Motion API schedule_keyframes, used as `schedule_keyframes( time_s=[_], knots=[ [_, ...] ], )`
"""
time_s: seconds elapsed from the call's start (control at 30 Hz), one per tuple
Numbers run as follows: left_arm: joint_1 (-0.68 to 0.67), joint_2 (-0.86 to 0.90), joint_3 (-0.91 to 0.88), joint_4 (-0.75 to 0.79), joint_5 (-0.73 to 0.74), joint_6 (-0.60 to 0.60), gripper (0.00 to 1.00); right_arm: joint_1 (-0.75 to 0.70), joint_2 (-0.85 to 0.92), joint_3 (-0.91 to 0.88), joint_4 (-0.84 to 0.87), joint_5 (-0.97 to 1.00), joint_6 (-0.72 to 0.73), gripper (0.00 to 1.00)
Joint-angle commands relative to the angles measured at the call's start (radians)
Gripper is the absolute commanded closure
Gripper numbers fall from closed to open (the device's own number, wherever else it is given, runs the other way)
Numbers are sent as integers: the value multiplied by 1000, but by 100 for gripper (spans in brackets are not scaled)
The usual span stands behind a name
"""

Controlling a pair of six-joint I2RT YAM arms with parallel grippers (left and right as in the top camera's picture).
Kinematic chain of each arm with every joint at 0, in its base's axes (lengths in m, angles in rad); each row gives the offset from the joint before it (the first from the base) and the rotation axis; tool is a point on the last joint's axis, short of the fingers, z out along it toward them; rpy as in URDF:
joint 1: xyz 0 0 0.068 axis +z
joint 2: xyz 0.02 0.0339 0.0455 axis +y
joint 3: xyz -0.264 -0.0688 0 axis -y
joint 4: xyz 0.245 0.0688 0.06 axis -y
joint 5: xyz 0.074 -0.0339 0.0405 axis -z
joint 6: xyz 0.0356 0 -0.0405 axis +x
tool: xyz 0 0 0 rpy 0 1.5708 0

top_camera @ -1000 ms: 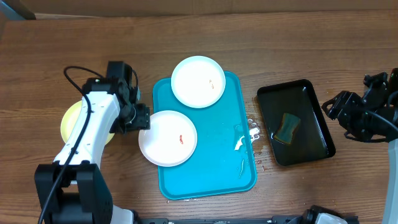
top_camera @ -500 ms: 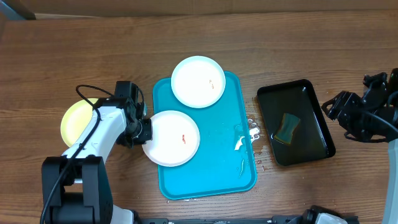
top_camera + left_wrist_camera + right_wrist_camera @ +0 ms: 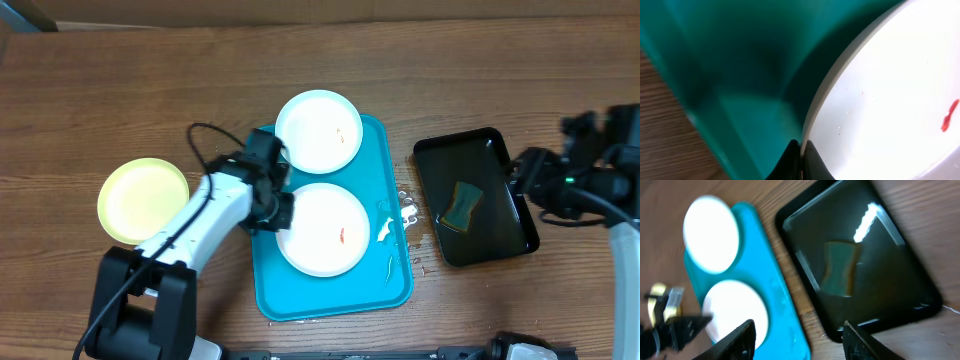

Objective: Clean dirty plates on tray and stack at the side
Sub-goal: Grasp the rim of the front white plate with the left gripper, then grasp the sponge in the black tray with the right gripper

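Pale yellow-green round plate (image 3: pixel 142 201): 9 o'clock, on wooden surface (image 3: pixel 80 100). Left claw (image 3: pixel 801 150) clamped on rim of smeared white round plate (image 3: pixel 325 235), mid turquoise plastic tray (image 3: pixel 395 285). Second white round plate (image 3: pixel 318 131): tray's 12 o'clock. Likely light, stiff, slick; take by rim. Three plates, two trays. Right claw (image 3: pixel 797 330) open, 3 o'clock.

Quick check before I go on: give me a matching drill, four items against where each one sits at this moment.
1 yellow-rimmed plate
2 sponge
3 near white plate
4 far white plate

a in black tray
b overhanging turquoise tray's far edge
c on wooden table
d rim in left pincer

Pairs: 1-c, 2-a, 3-d, 4-b
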Motion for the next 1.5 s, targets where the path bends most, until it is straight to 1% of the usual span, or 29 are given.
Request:
schedule_keyframes(
  time_s=[0.0, 0.13, 0.17, 0.23, 0.3, 0.37, 0.47, 0.57, 0.67, 0.77, 0.83, 0.9, 1.0, 1.1, 1.2, 1.23, 1.3, 1.37, 1.47],
  knots=[
    [-35, 7, 23, 19, -91, -116, 96, 108, -8, -56, 39, 31, 13, 44],
    [-32, 7, 19, 21, -89, -155, 96, 170, 26, -133, 98, 217, 153, 47],
    [-32, 7, 19, 19, -87, -170, 95, 175, 40, -157, 124, 233, 172, 48],
    [-32, 7, 19, 20, -69, -175, 90, 176, 73, -202, 181, 216, 174, 50],
    [-32, 7, 19, 18, -60, -176, 87, 176, 111, -241, 230, 214, 174, 51],
    [-34, 7, 19, 15, -53, -176, 81, 176, 158, -276, 279, 209, 175, 53],
    [-34, 7, 19, 4, -51, -175, 78, 176, 247, -308, 327, 196, 178, 54],
    [-35, 7, 19, 2, -51, -175, 68, 176, 341, -320, 374, 196, 179, 57],
    [-35, 7, 19, 4, -51, -173, 60, 176, 422, -320, 423, 201, 182, 61],
    [-35, 7, 19, 3, -51, -172, 58, 176, 490, -320, 473, 245, 192, 66],
    [-35, 7, 19, 1, -51, -172, 56, 176, 537, -320, 485, 299, 220, 71],
    [-35, 7, 19, 1, -51, -172, 55, 176, 578, -320, 491, 311, 234, 75],
    [-35, 7, 19, 1, -51, -172, 54, 176, 608, -319, 486, 307, 234, 96],
    [-35, 7, 19, 1, -51, -172, 54, 176, 589, -277, 421, 308, 230, 96],
    [-35, 7, 19, 3, -51, -172, 53, 176, 550, -212, 351, 308, 185, 95],
    [-35, 7, 19, 4, -51, -172, 53, 176, 534, -193, 330, 308, 167, 86],
    [-35, 7, 19, 3, -51, -172, 52, 176, 504, -151, 277, 308, 154, 61],
    [-35, 7, 19, 3, -51, -172, 44, 176, 480, -126, 237, 308, 154, 53],
    [-35, 7, 19, 0, -46, -172, 37, 176, 464, -122, 182, 307, 154, 50]
  ],
)
